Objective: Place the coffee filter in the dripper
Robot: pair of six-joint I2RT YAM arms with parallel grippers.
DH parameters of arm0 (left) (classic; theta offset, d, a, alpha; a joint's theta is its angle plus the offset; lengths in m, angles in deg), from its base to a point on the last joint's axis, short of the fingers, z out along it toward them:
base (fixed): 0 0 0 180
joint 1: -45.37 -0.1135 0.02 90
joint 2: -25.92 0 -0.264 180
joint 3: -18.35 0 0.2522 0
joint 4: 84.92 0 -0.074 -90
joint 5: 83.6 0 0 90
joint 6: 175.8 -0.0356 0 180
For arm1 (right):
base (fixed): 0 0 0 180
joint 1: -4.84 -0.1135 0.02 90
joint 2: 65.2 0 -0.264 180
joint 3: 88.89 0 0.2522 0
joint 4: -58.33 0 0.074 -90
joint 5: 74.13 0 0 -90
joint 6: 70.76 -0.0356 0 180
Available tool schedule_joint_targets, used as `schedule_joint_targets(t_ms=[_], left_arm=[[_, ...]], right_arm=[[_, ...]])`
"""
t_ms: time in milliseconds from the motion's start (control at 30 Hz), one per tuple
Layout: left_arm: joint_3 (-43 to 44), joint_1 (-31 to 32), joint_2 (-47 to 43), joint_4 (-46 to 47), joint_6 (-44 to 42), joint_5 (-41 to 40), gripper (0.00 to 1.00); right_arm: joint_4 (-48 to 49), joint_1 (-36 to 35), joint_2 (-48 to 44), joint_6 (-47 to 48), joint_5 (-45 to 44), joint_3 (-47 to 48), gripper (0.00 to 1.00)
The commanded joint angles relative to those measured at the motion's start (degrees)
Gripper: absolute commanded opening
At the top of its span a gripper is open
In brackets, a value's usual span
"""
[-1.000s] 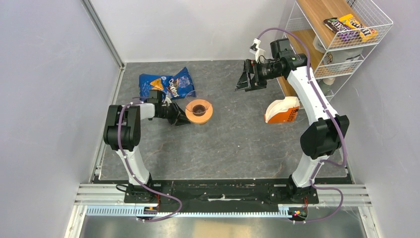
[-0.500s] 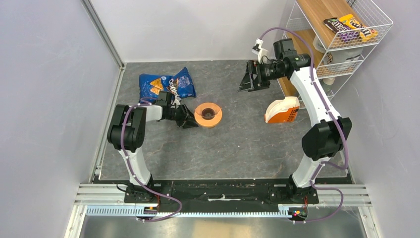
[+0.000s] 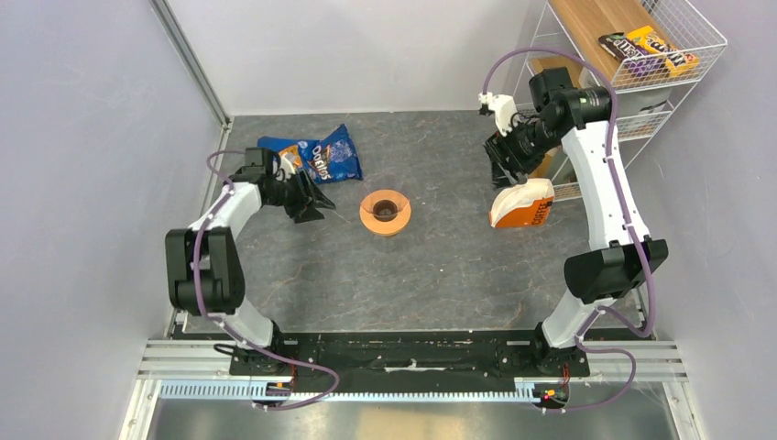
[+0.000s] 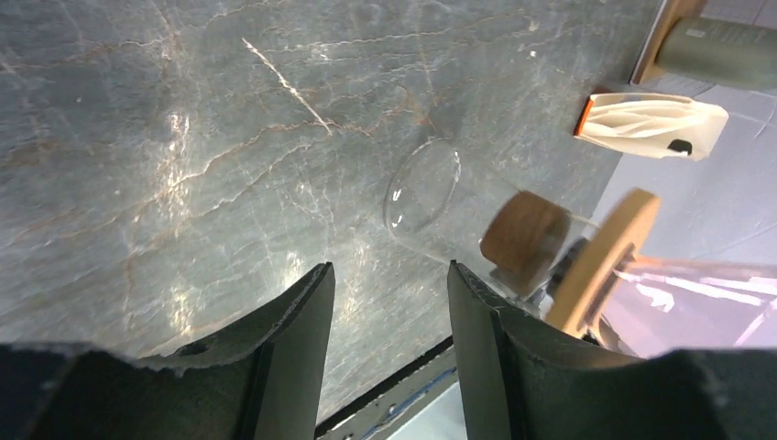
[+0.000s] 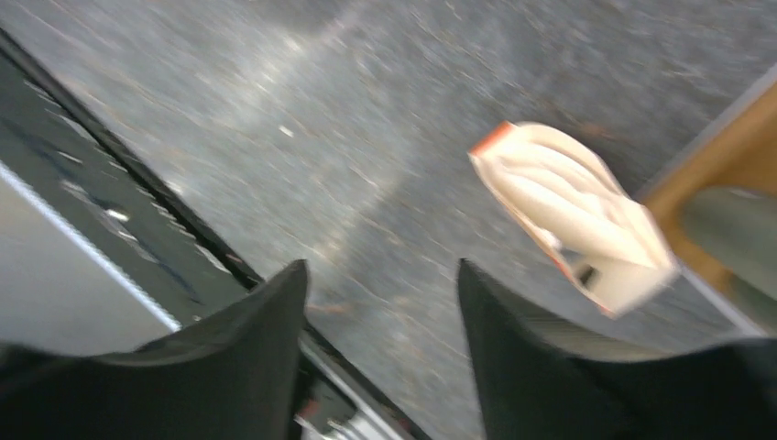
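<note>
Left hand (image 3: 310, 197) is parted to a middling gap and holds nothing. It sits toward the left edge of the grey stone worktop (image 3: 440, 275), just beside the chip bag. Right hand (image 3: 502, 163) is spread wider and is also empty, up by the right edge above the filter pack.

The candy packs on the wire rack (image 3: 683, 18) only show from the top camera, and their lettering is too small for me to read. Same goes for the blue chip bag (image 3: 311, 158) near the far left corner, which reads "Doritos".

The orange-and-white pack (image 3: 522, 203) says "COFFEE" from above. The wrist views show its other side instead, with white pleated coffee filter (image 4: 655, 117) paper bunched in it. The right wrist shot of it is blurry.

The dripper (image 3: 385, 211) stands mid-worktop, a bit toward the far edge, apart from both hands. It has an orange-tan disc rim and a dark brown centre. Only the left wrist view catches it side-on, with a clear glass (image 4: 421, 188) at its brown underside.
</note>
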Motion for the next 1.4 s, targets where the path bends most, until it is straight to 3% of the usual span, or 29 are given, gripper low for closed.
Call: schedule_joint_targets(t_ms=[0,67,133,267,967,1367], left_arm=[[2.62,-1.19,-8.17,-5.09,-11.54,0.09,0.57],[3.27,-1.27,-10.41,-4.85,-13.38,2.7,0.56],[3.98,-1.27,-12.44,-3.66,-13.84,4.93,0.57],[6.32,-1.27,-13.98,-2.37,-13.55,10.78,0.57],[7.83,-1.33,-17.07,-5.46,-13.88,11.1,0.58],[8.05,-1.31,-17.06,-6.36,-14.13,9.54,0.6]], right_arm=[[-12.53,0.11,-2.11,15.54,-17.07,-0.55,0.62],[-11.88,0.14,-2.26,19.42,-20.92,-2.49,0.51],[-10.43,0.13,-2.04,23.01,-24.03,-5.11,0.48],[-5.1,0.18,-0.19,28.95,-29.82,-11.34,0.47],[2.71,1.33,12.18,34.17,-30.17,-10.49,0.54],[5.0,3.1,14.66,36.38,-30.11,-12.33,0.48]])
